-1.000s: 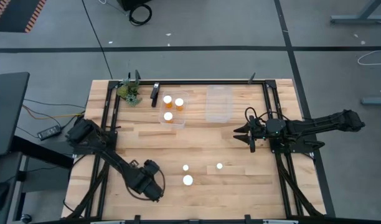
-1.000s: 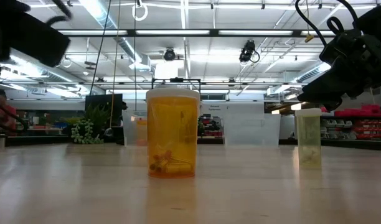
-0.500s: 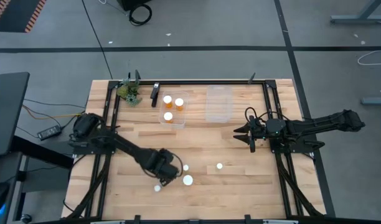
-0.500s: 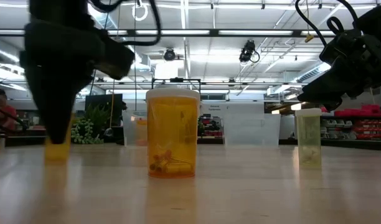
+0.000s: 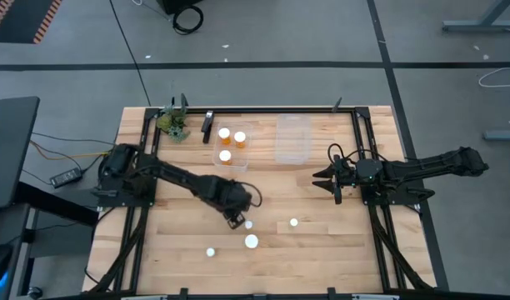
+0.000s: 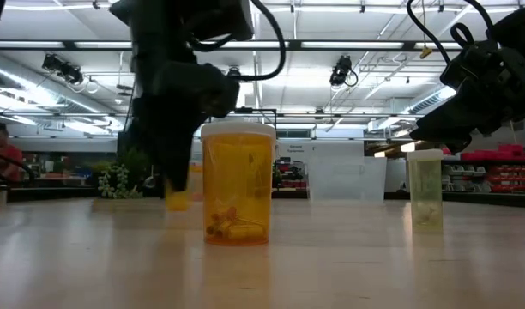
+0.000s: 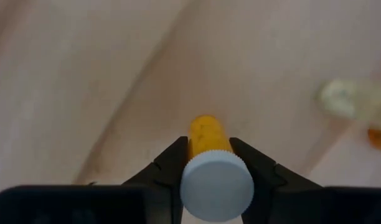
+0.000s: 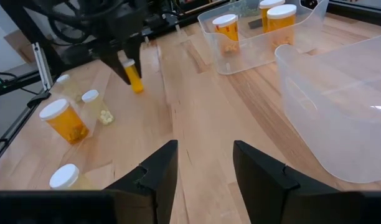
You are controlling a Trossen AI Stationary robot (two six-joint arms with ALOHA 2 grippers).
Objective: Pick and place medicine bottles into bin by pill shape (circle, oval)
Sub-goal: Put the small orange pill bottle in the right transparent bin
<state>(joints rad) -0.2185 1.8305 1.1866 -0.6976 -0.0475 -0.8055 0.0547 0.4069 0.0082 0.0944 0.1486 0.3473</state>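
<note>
Mid-table, over bare wood, the left gripper (image 5: pixel 235 218) clamps a small orange white-capped medicine bottle (image 7: pixel 208 140), upright, above the tabletop. Right gripper (image 8: pixel 204 163), fingers parted, holds nothing.

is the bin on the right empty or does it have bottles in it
Empty: the right bin shows only clear walls and table beneath, while the left bin holds three orange bottles.

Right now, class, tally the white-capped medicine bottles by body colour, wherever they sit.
Orange plastic medicine bottles: 5
Pale yellowish plastic medicine bottles: 3
Total: 8
</note>
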